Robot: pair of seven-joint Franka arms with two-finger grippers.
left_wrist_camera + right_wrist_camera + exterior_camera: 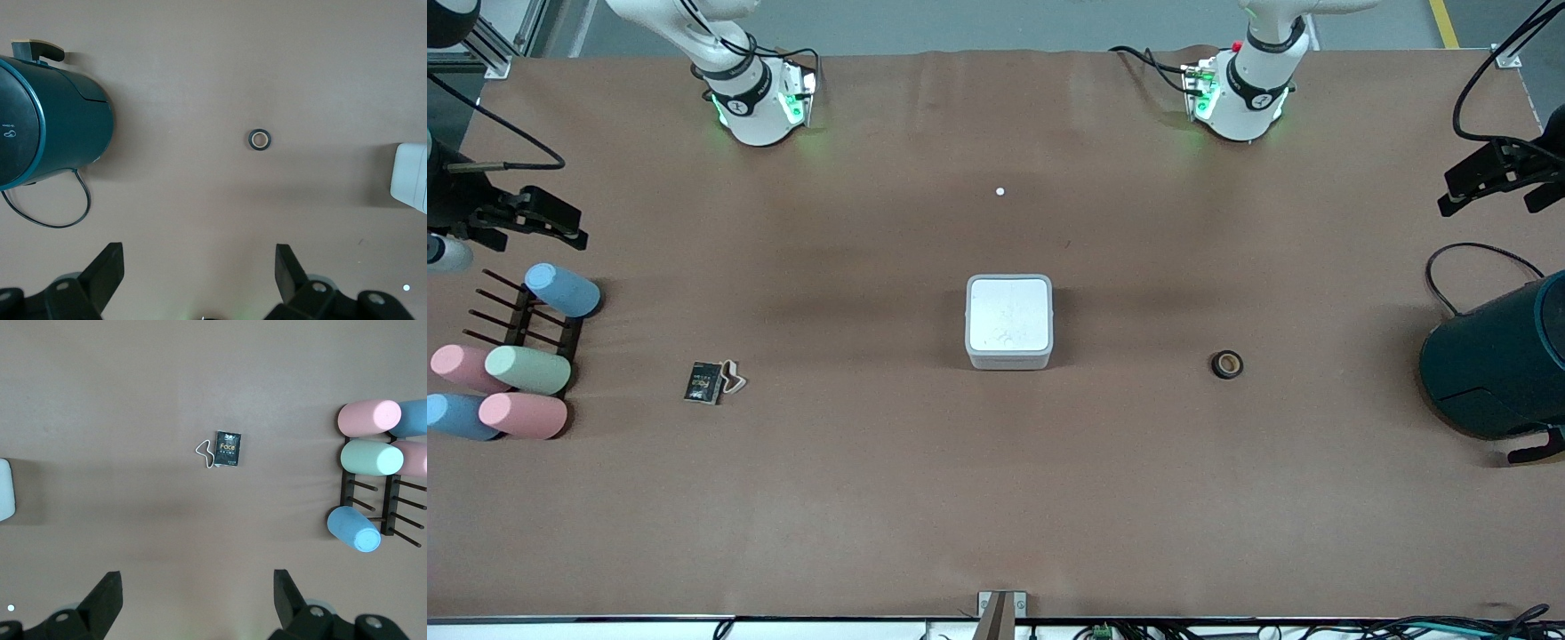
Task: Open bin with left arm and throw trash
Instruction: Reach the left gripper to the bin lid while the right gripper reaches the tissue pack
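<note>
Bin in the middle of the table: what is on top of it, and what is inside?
Nothing rests on the bin; its flat lid is shut and bare. The lid hides the inside.

A high front camera faces my two bases across the whole tabletop (996, 498), while my two wrist cameras look straight down from well above, each sharing with the front view the bin (1009, 322) at its frame's edge (412, 175) (4, 489).
</note>
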